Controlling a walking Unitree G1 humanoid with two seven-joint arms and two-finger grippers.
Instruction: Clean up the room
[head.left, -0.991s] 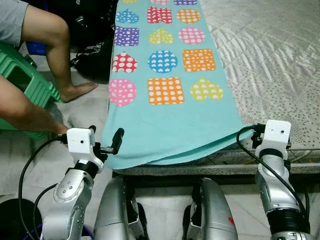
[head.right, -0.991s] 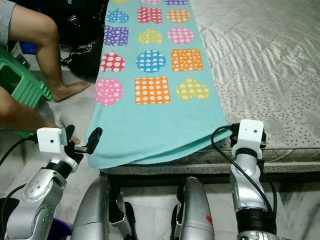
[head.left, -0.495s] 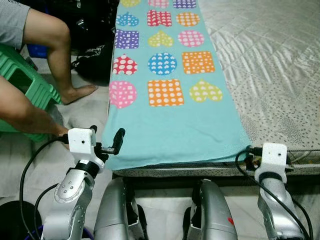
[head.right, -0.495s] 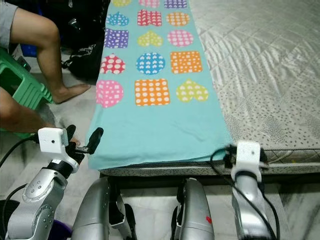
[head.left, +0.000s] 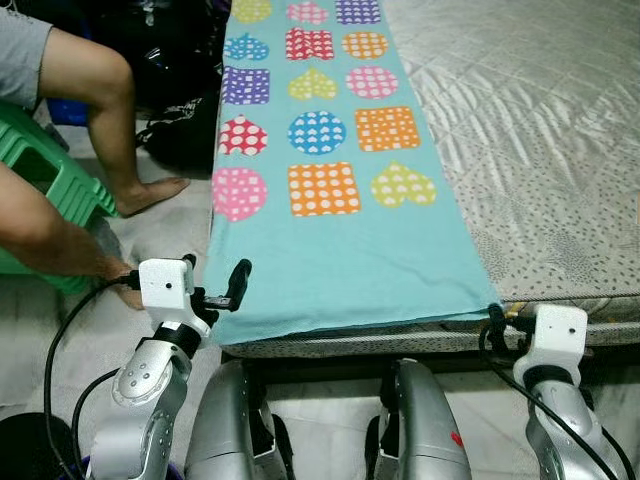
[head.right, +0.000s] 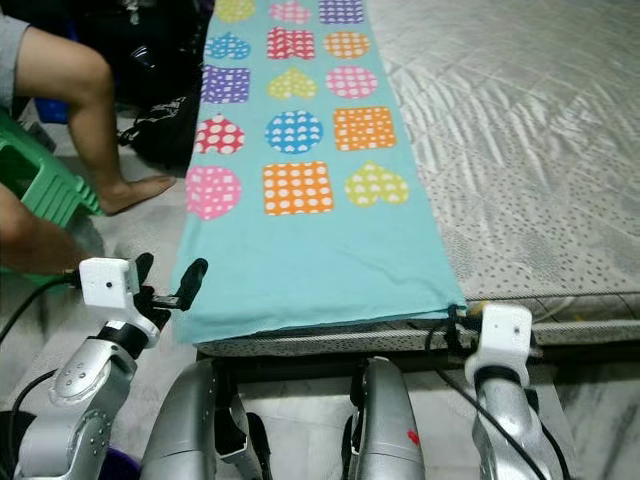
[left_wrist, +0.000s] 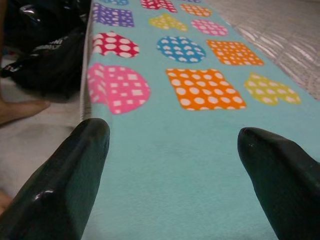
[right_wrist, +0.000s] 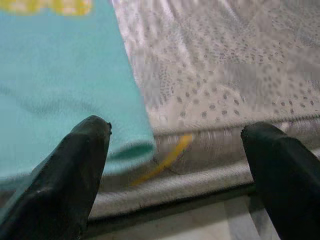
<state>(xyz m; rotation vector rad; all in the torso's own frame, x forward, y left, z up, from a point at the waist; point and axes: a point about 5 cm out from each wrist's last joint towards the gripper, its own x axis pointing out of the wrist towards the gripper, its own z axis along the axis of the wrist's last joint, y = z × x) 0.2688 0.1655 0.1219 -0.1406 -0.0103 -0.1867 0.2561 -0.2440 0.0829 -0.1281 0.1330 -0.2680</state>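
Left eye view: a teal blanket (head.left: 340, 240) with dotted shapes lies flat along the bed (head.left: 540, 130). Left gripper (left_wrist: 175, 165) hovers released at its near left corner; right gripper (right_wrist: 175, 165), jaws spread, faces the near right corner.

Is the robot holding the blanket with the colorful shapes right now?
No. Both the left gripper and the right gripper are open, with nothing between their fingers, at the near edge of the turquoise blanket.
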